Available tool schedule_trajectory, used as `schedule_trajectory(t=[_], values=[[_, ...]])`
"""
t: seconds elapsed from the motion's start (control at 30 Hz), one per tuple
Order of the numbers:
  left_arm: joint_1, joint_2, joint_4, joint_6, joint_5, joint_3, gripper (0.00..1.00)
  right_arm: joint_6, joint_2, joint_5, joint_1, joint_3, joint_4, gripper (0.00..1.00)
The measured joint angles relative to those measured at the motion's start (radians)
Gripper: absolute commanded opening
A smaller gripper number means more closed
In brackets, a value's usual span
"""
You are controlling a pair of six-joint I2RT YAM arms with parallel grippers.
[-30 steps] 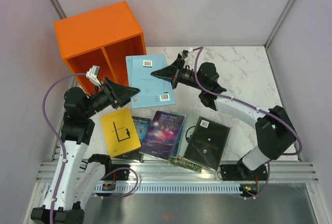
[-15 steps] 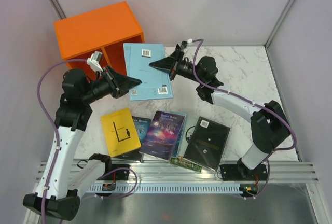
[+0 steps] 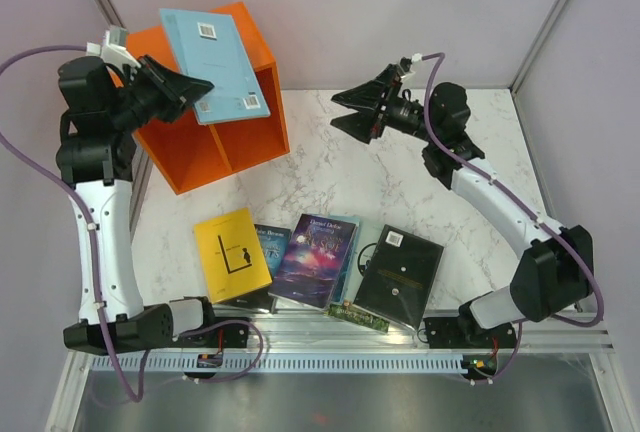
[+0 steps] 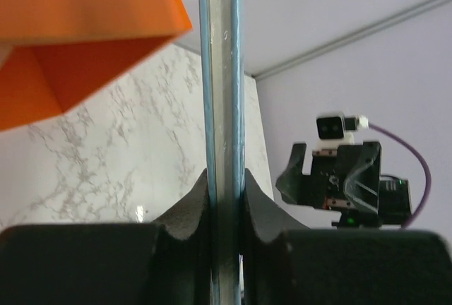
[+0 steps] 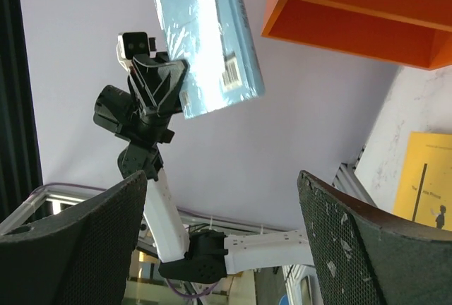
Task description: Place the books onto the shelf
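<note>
- At the far left of the marble bench (image 3: 440, 152) stands the orange shelf (image 3: 270, 137), its two compartments open toward the arms.
- Along the near edge lie the yellow book (image 3: 232, 254), galaxy book (image 3: 318, 257) and black book (image 3: 400, 274).
- Above the shelf's top, the light blue book (image 3: 215, 62) hangs tilted.
- The left end effector (image 3: 198, 90) is clamped on that book's edge.
- The right end effector (image 3: 338, 112) hovers over the bench, jaws wide, holding nothing.

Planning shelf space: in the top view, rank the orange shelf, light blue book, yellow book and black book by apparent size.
1. orange shelf
2. light blue book, held nearer the camera, so unsure
3. yellow book and black book: about alike
</note>
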Motion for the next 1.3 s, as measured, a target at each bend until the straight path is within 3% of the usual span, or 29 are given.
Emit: schedule_trajectory(t=[0.37,0.67,0.87,1.1,1.3], values=[[0.332,0.24,-0.055,0.013,0.042,0.31,0.02,-0.088,-0.097,-0.079,-0.051,-0.066,-0.143,0.9],[0.405,0.381,-0.182,0.084,0.043,0.417,0.03,-0.106,-0.106,-0.09,-0.052,-0.138,-0.175,0.89],[0.402,0.424,-0.247,0.12,0.033,0.486,0.24,-0.109,-0.106,-0.097,-0.052,-0.139,-0.177,0.89],[0.404,0.5,-0.345,0.209,-0.087,0.609,0.61,-0.109,-0.106,-0.108,-0.051,-0.145,-0.176,0.89],[0.405,0.547,-0.423,0.235,-0.22,0.647,0.78,-0.109,-0.106,-0.108,-0.049,-0.151,-0.176,0.89]])
